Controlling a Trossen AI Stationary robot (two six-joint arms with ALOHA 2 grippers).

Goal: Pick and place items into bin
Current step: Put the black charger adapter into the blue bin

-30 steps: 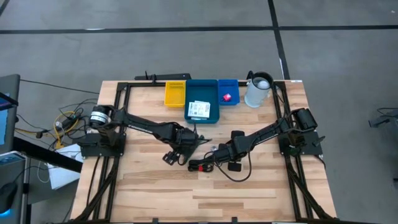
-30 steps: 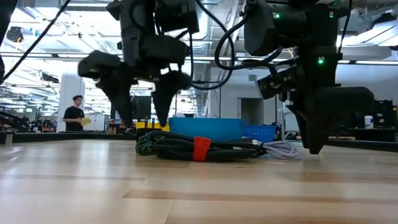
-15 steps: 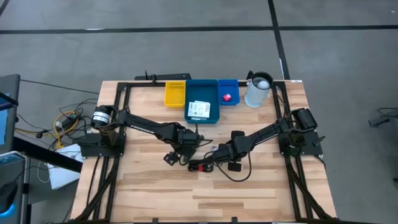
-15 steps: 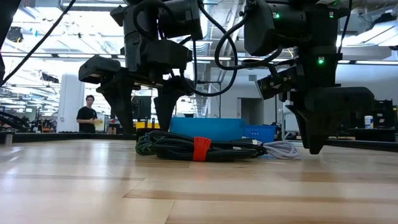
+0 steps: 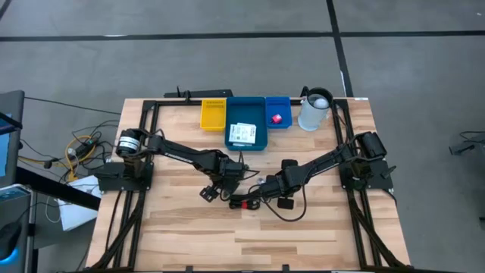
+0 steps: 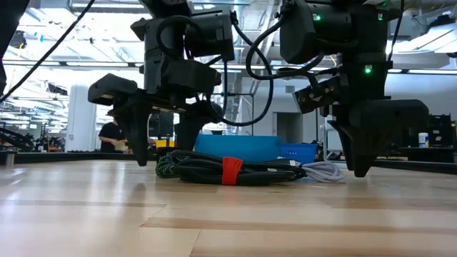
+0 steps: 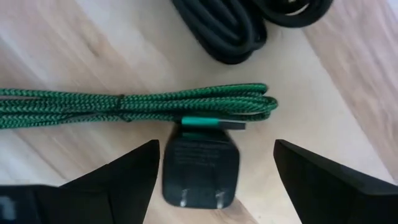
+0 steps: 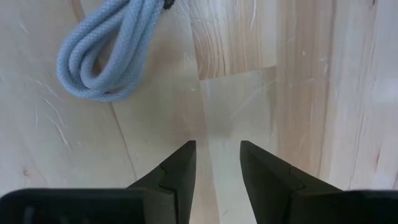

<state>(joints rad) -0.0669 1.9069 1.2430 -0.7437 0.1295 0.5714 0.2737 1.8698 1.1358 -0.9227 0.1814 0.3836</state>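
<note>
Two grippers lowered beside cable bundle (image 6: pixel 228 170): left gripper (image 7: pixel 214 171) spread around black plug (image 7: pixel 200 171); right gripper (image 8: pixel 217 165) narrowly parted, nothing held.

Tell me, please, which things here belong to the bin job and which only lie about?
Job: green cable, black plug, black cable with red tie, pale cable, blue bin holding white cards, left hand open, straddling the plug, right hand near the pale cable.
Lying about: white jug, loose wires beside the table.

Braided green cable (image 7: pixel 134 106) — matt black plug (image 7: pixel 200 171) — pale wood table (image 7: pixel 74 43)
</note>
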